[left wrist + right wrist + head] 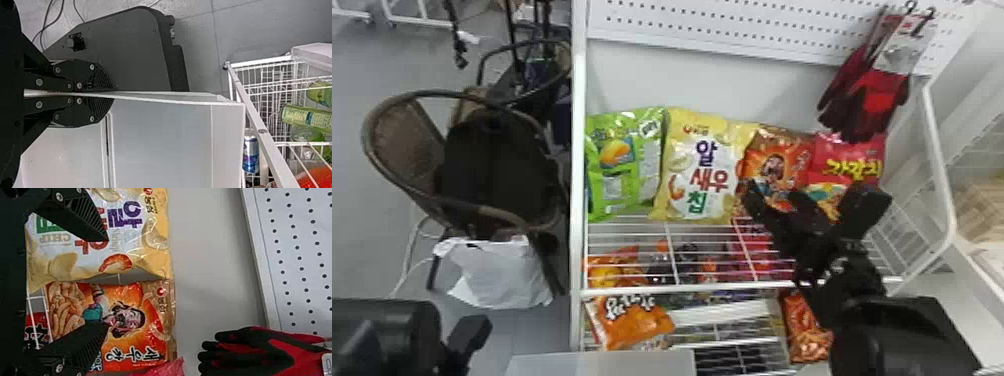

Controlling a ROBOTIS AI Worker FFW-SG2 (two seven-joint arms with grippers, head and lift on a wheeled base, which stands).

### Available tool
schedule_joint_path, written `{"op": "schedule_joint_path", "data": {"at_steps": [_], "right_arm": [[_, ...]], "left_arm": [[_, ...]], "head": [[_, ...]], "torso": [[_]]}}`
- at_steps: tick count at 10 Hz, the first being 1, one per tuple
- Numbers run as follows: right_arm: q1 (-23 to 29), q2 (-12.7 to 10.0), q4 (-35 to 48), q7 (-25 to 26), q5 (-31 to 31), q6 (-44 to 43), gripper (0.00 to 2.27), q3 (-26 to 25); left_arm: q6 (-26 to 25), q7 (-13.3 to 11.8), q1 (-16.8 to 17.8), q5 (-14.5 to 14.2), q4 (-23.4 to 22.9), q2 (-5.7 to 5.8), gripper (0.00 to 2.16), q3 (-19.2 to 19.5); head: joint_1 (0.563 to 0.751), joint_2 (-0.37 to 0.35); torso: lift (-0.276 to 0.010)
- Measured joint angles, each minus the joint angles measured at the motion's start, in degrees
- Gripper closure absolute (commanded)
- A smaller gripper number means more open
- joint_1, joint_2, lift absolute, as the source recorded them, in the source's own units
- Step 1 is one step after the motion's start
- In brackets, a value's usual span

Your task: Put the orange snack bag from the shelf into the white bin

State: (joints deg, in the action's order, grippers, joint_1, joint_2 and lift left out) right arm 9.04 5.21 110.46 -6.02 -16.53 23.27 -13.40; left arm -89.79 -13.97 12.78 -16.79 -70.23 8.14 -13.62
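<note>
Right tool [107,282]: released, nearer the prize; 1 finger before the yellow bag [133,266], 1 before the orange snack bag.
Orange snack bag [156,325]: upright on the wire shelf [682,287], beyond the fingertips and offset to the robot's right.
Fingers' spread: across its long axis; probably needs shifting right to straddle it.
Left tool [111,94]: clenched on the white bin [164,145] wall.

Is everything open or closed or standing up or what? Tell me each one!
Left gripper: shut on the white bin's edge
Right gripper: open, empty
White bin: open on top
Orange snack bag: standing on the shelf
Yellow bag: standing
Green bag: standing
Gloves: hanging
</note>
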Motion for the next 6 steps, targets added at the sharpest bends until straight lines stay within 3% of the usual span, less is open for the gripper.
{"op": "schedule_joint_path", "data": {"at_steps": [6], "right_arm": [[-9.32, 2.76, -8.56, 4.25, 3.41, 2.85, 0.11, 3.16]], "left_arm": [[0.00, 0.00, -0.15, 0.10, -0.04, -0.07, 2.13, 0.16]], "head": [[0.695, -0.241]], "torso": [[0.001]]}}
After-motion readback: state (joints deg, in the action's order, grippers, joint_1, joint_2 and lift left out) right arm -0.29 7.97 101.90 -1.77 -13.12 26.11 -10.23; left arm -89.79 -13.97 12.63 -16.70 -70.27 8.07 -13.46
